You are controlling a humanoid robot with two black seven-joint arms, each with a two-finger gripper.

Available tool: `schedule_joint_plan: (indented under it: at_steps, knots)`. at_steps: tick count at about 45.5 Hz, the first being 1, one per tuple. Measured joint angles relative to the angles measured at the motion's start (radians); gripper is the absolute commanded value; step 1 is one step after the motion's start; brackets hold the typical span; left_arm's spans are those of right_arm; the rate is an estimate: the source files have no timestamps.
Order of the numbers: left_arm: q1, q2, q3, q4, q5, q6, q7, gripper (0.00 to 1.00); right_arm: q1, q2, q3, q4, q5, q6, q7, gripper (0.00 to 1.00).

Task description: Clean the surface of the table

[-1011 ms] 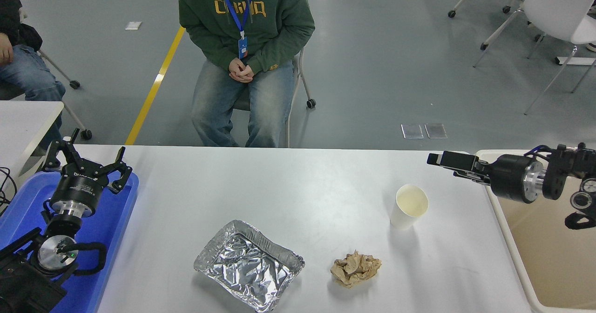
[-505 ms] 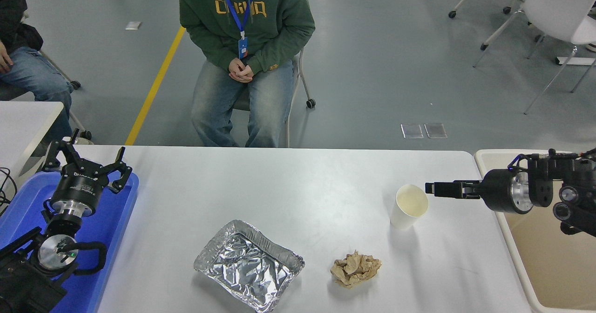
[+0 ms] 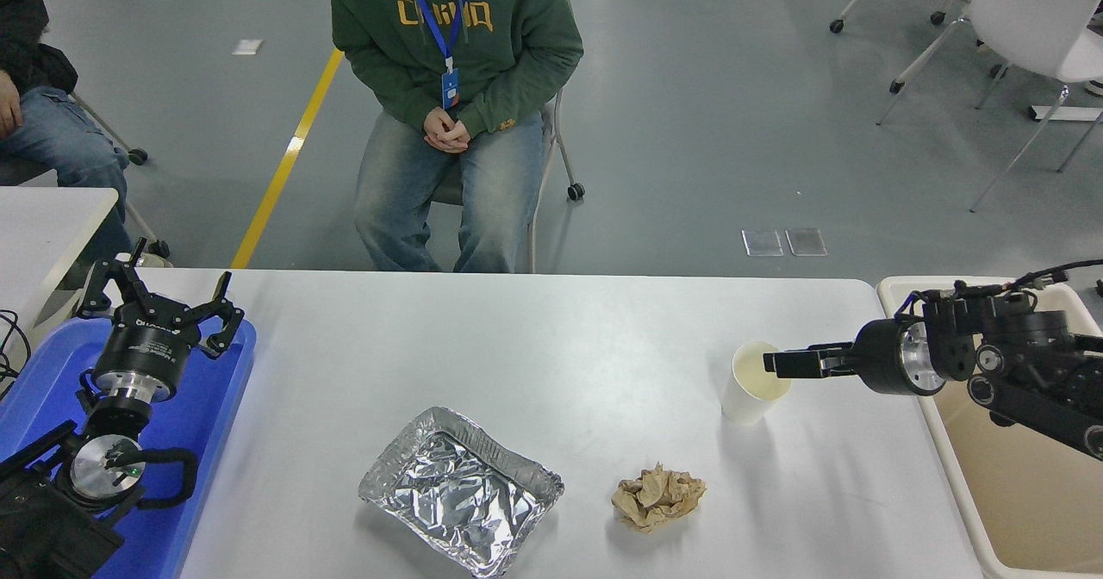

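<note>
The table surface point(image 3: 534, 338) is a wide white top. On it stand an upright white paper cup point(image 3: 752, 385), a crumpled brown paper ball point(image 3: 657, 496) and a foil tray point(image 3: 461, 490). My right gripper point(image 3: 773, 364) reaches in from the right, slanting down toward the table, and its tip overlaps the cup's rim on the right side. It is seen edge-on, so its state does not show. My left gripper point(image 3: 164, 290) is parked open over the blue tray point(image 3: 207, 424) at the lower left, holding nothing.
A beige bin point(image 3: 1017, 467) sits off the table's right end, under my right arm. A person in a green hoodie point(image 3: 457, 45) sits at the far side, hands clasped. A smaller white table point(image 3: 43, 226) stands at the left.
My right gripper has come down. The cup, paper ball, foil tray and left arm have not moved.
</note>
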Motion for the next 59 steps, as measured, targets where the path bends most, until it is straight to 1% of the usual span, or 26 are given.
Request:
schedule_joint_plan:
  at_steps: [18,21,24,25,29,31,35,39,40,42,44,46,49,51,53,58,59]
  knots:
    - [0.000,0.000,0.000,0.000,0.000,0.000,0.000,1.00,0.029,0.071,-0.063,-0.093,-0.010,-0.002,0.004,0.98]
    - [0.000,0.000,0.000,0.000,0.000,0.000,0.000,1.00,0.030,0.075,-0.067,-0.100,-0.011,-0.002,0.004,0.96]
    - [0.000,0.000,0.000,0.000,0.000,0.000,0.000,1.00,0.034,0.080,-0.075,-0.107,-0.012,-0.002,0.005,0.89]
    - [0.000,0.000,0.000,0.000,0.000,0.000,0.000,1.00,0.035,0.081,-0.077,-0.109,-0.012,-0.002,0.005,0.85]
    - [0.000,0.000,0.000,0.000,0.000,0.000,0.000,1.00,0.040,0.086,-0.089,-0.113,-0.012,-0.003,0.008,0.64]
    - [0.000,0.000,0.000,0.000,0.000,0.000,0.000,1.00,0.043,0.090,-0.097,-0.115,-0.013,-0.003,0.008,0.57]
    - [0.000,0.000,0.000,0.000,0.000,0.000,0.000,1.00,0.046,0.096,-0.111,-0.118,-0.013,-0.003,0.009,0.53]
    - [0.000,0.000,0.000,0.000,0.000,0.000,0.000,1.00,0.051,0.101,-0.124,-0.120,-0.013,-0.003,0.010,0.52]
    - [0.000,0.000,0.000,0.000,0.000,0.000,0.000,1.00,0.051,0.101,-0.127,-0.121,-0.013,-0.003,0.010,0.51]
    - [0.000,0.000,0.000,0.000,0.000,0.000,0.000,1.00,0.053,0.103,-0.132,-0.121,-0.014,-0.003,0.010,0.42]
    - [0.000,0.000,0.000,0.000,0.000,0.000,0.000,1.00,0.054,0.104,-0.135,-0.123,-0.014,-0.003,0.010,0.37]
    - [0.000,0.000,0.000,0.000,0.000,0.000,0.000,1.00,0.055,0.105,-0.138,-0.124,-0.014,-0.003,0.010,0.27]
    - [0.000,0.000,0.000,0.000,0.000,0.000,0.000,1.00,0.056,0.106,-0.141,-0.126,-0.014,-0.003,0.010,0.22]
    - [0.000,0.000,0.000,0.000,0.000,0.000,0.000,1.00,0.057,0.106,-0.143,-0.127,-0.014,-0.003,0.011,0.16]
    - [0.000,0.000,0.000,0.000,0.000,0.000,0.000,1.00,0.058,0.107,-0.144,-0.128,-0.015,-0.003,0.011,0.11]
    - [0.000,0.000,0.000,0.000,0.000,0.000,0.000,1.00,0.062,0.108,-0.147,-0.130,-0.015,-0.003,0.012,0.01]
    - [0.000,0.000,0.000,0.000,0.000,0.000,0.000,1.00,0.063,0.108,-0.148,-0.130,-0.016,-0.003,0.012,0.00]
